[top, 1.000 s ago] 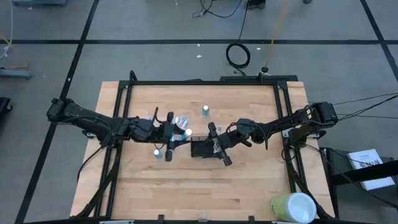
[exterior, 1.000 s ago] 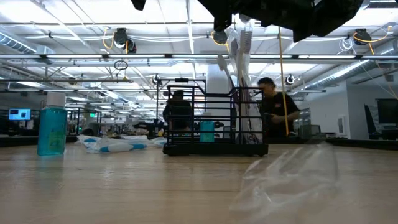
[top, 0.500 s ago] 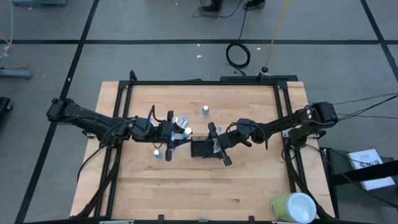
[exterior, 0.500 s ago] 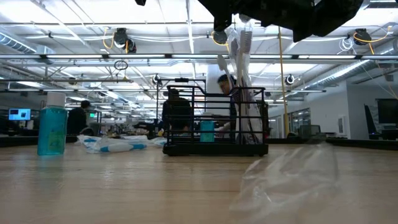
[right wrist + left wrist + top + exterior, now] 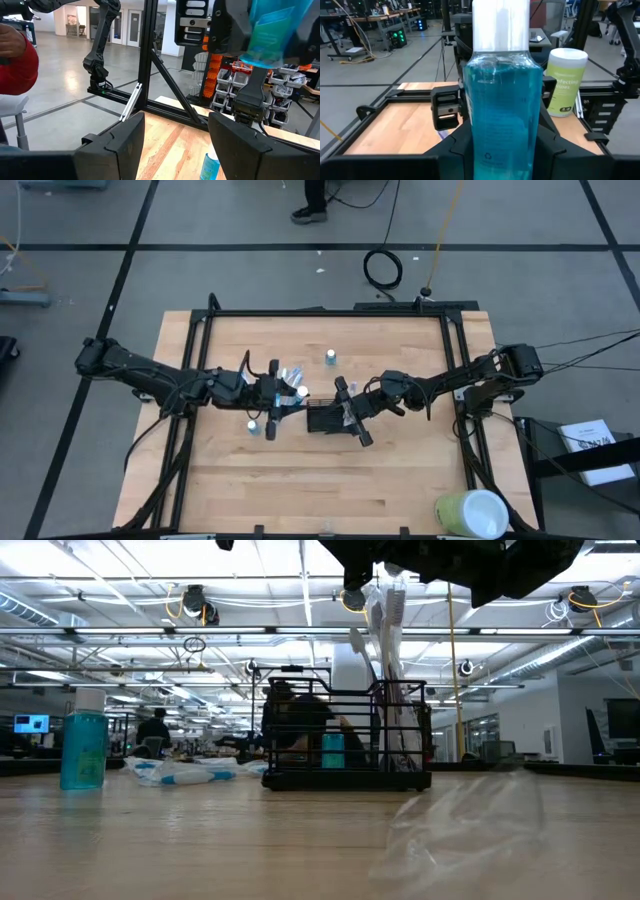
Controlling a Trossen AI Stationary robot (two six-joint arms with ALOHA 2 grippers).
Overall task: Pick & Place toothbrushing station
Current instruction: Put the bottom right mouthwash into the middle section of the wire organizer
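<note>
**Bottle in the left grip, holder waiting at mid-table**

High view shows the wooden table (image 5: 330,470) inside its black frame (image 5: 330,311), with both arms reaching toward the middle. The toothbrushing station (image 5: 326,418), a low black wire holder, sits near the table's centre, just under the right gripper (image 5: 352,412). The low view shows toothbrushes (image 5: 385,610) rising out of it beneath the dark arm overhead.

The right gripper's fingers stand wide apart with nothing between them, probably poised over the holder to steady it or just clear of it.

The left gripper (image 5: 272,396), just beside the holder, is closed on a blue mouthwash bottle (image 5: 502,105), gripped around the body so it stays upright, presumably for lowering into the holder.

Around it, small blue-and-white packets (image 5: 293,375) lie near the left gripper, a little blue bottle (image 5: 330,357) stands apart toward the far edge, and another (image 5: 254,425) beside the left gripper. A green wipes canister (image 5: 470,514) sits off the near right corner. The toothbrushes and the right arm crowd the holder's top, which could hinder the drop.
</note>
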